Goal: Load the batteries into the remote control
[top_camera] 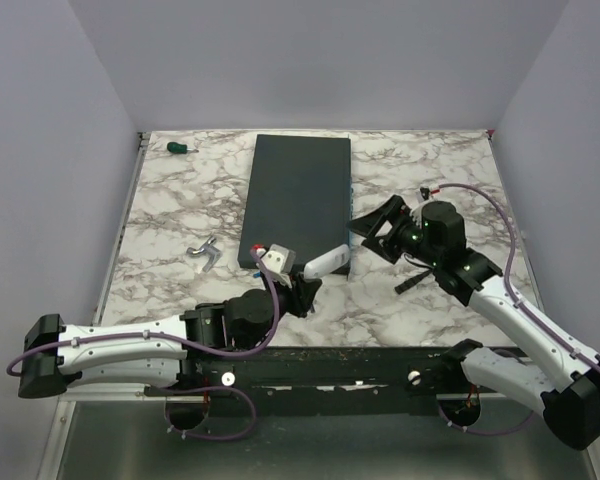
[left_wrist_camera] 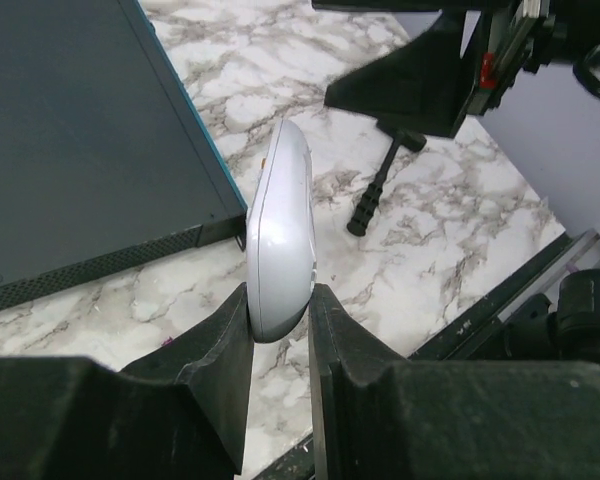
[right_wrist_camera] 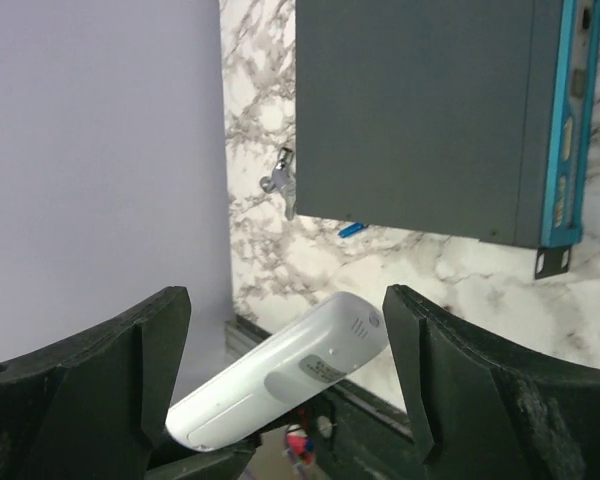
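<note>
the left claw (left_wrist_camera: 280,312) is clamped shut on the near end of the remote control (left_wrist_camera: 280,225), one finger pressed against each side. the white handset stands on edge and sticks out away from the claw, held clear of the desk (left_wrist_camera: 450,230). from above, the handset slants toward the far right, its free end by the near right corner of the dark grey slab (top_camera: 300,190). the right claw (top_camera: 377,226) hangs just right of that free end with its jaws spread wide, holding nothing. in its own camera the remote shows in the gap between the two fingers but beyond them, untouched. a blue battery (right_wrist_camera: 350,229) lies on the desk at the slab's near left corner, left of the remote. a black t-shaped tool (left_wrist_camera: 377,185) lies on the desk to the remote's right.
</note>
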`<action>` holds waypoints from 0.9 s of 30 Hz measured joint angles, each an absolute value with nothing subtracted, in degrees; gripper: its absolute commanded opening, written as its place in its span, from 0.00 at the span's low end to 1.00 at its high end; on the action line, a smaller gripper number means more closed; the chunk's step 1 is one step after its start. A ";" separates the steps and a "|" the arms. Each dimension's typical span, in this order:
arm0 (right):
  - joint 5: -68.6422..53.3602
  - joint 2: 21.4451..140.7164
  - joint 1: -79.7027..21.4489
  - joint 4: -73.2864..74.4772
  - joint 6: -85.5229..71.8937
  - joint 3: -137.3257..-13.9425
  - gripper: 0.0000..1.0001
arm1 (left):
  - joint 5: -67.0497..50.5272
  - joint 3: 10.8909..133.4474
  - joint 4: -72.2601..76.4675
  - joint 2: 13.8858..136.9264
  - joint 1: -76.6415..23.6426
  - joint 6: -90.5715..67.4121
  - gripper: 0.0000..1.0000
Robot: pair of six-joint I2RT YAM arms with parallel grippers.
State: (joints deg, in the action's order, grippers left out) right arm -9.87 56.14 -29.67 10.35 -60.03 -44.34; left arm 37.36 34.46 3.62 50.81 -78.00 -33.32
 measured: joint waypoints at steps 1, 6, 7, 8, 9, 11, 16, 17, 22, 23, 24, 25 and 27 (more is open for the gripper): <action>-10.44 56.18 -29.67 9.98 -61.80 -43.88 0.90 | 37.95 33.50 4.56 50.02 -78.00 -33.43 0.00; -14.22 56.10 -29.67 4.80 -72.77 -37.52 0.96 | 41.19 30.37 11.07 48.56 -77.95 -31.29 0.00; -15.07 56.16 -29.67 3.77 -75.00 -36.07 0.96 | 41.58 30.13 11.84 48.56 -77.95 -30.87 0.00; -15.99 56.38 -29.67 2.85 -77.01 -34.85 0.97 | 41.95 29.80 13.06 48.56 -77.95 -30.20 0.00; -16.84 56.73 -29.67 1.93 -78.87 -33.89 0.97 | 42.41 29.36 14.81 48.56 -77.95 -29.30 0.00; -18.46 57.76 -29.67 -0.12 -82.21 -32.71 0.97 | 43.11 28.99 16.95 48.64 -77.95 -27.62 0.00; -21.15 58.83 -29.67 -8.54 -89.14 -30.06 0.97 | 43.94 28.77 21.21 50.11 -77.95 -24.84 0.00; -21.47 58.83 -29.67 -10.11 -90.26 -29.47 0.97 | 43.94 28.77 21.71 50.37 -77.95 -24.62 0.00; -22.50 58.81 -29.67 -14.72 -93.97 -28.86 0.97 | 43.94 28.67 23.33 51.96 -77.95 -23.79 0.00; -22.74 58.81 -29.67 -15.44 -94.48 -28.86 0.97 | 43.94 28.62 23.53 52.18 -77.95 -23.75 0.00; -22.98 58.81 -29.67 -15.90 -94.76 -28.86 0.96 | 43.92 28.62 23.88 52.45 -77.95 -23.55 0.00; -23.27 58.83 -29.67 -16.25 -95.11 -28.86 0.96 | 43.92 28.60 24.21 52.66 -77.95 -23.35 0.00; -23.64 58.83 -29.67 -16.84 -95.57 -28.86 0.95 | 43.92 28.60 24.82 53.32 -77.95 -23.09 0.00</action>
State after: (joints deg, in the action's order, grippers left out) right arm -23.64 58.83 -29.67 -16.84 -95.57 -28.86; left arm 43.92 28.60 24.82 53.32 -77.95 -23.09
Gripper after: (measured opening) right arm 0.961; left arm 0.254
